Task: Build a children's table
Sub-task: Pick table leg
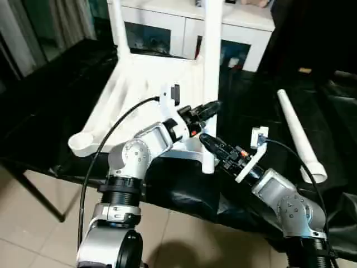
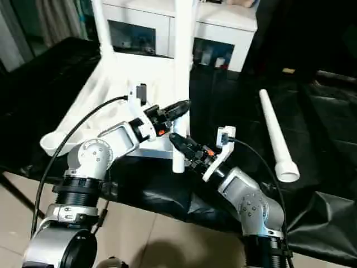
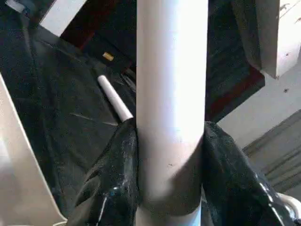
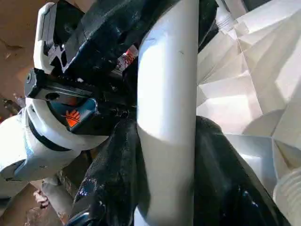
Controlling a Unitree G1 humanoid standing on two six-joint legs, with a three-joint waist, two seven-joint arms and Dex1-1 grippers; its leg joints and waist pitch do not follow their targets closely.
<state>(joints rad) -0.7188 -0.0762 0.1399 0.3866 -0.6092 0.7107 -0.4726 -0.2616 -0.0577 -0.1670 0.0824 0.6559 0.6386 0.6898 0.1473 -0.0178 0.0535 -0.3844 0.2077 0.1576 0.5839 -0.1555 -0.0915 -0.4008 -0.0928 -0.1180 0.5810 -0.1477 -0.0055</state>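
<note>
You've got both grippers on the same upright leg [image 1: 211, 61] at the near corner of the upside-down table top [image 1: 146, 89]: left fingers [image 3: 115, 179] pinching it just above right fingers [image 4: 117, 179], axis vertical, spare leg [image 1: 298, 137] lying on the surface, well right.

The children's table [image 1: 139, 84] lies upside down on the black table [image 1: 50, 117], ribbed underside up. Two legs stand in its sockets, both far ones; a near one [image 1: 212, 56] is held in the claws. The left claw [image 1: 215, 107] meets the near leg from the left; the right claw [image 1: 204, 139] meets it lower. A loose leg [image 1: 298, 137] lies well apart to the right. A white cabinet [image 1: 245, 28] stands behind.
</note>
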